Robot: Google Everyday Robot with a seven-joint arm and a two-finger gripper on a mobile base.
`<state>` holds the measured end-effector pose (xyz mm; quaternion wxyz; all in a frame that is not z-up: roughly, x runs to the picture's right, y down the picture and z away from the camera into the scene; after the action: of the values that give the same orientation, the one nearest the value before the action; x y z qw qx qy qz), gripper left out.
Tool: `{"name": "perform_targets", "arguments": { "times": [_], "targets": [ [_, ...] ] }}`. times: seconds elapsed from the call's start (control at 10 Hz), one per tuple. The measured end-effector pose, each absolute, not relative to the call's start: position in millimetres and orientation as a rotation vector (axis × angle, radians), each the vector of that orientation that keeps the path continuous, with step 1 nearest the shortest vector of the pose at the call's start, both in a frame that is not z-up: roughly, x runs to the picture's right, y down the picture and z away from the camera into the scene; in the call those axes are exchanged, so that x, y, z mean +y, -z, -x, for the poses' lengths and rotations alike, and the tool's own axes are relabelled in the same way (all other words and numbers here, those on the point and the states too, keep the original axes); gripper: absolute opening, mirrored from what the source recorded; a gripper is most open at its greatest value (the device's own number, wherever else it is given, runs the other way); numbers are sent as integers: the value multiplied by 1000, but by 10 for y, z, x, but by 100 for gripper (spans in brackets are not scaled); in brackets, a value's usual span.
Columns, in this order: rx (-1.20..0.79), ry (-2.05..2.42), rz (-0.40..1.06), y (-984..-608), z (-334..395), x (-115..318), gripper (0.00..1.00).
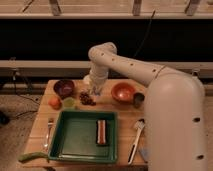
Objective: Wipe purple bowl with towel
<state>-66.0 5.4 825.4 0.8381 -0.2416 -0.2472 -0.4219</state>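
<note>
The purple bowl (64,87) stands at the back left of the wooden table (125,127), dark inside. My gripper (94,90) hangs well above the table, to the right of the purple bowl and apart from it, over a dark cluster of small fruit (87,98). The bright orange bowl (123,92) stands to the gripper's right. A small pale blue-grey piece (144,153) shows at the table's front right edge, mostly hidden by my arm; I cannot tell whether it is the towel.
A green tray (75,137) with a brown block (101,131) fills the front middle. An orange fruit (54,102) and a green fruit (69,102) lie below the purple bowl. There is also a dark cup (138,99), a fork (49,132), a spoon (136,137) and a green pod (32,156).
</note>
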Motion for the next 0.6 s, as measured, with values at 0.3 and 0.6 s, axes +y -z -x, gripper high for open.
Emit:
{"name": "perform_targets", "arguments": {
  "times": [0.3, 0.6],
  "targets": [
    [-608, 966, 474, -8232, 1253, -134, 0],
    [-676, 1028, 456, -8250, 1685, -254, 0]
  ]
}}
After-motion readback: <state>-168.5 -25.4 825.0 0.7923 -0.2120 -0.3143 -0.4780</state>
